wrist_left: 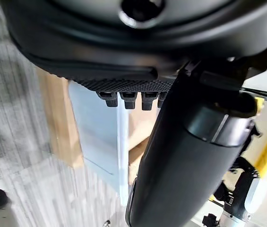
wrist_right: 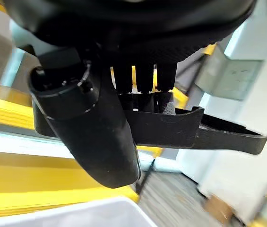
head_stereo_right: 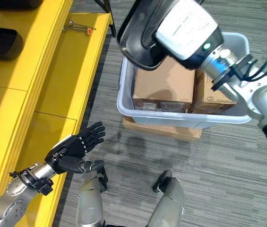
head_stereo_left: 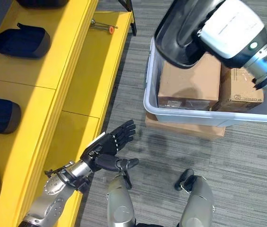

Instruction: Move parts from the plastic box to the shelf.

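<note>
Here the right hand pinches a black moulded plastic part above the pale plastic box, the yellow shelf lying off towards the spread, empty left hand.

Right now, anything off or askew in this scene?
One oddity: a small metal tool with an orange tip lies loose on the yellow shelf, unlike the dark parts there. The right hand holds a black part above the plastic box; left hand open.

Bare yellow shelf lies open on the robot's left between dark parts (a small tool sits at its far end). Cardboard boxes fill the plastic box; carpet between stays passable.
</note>
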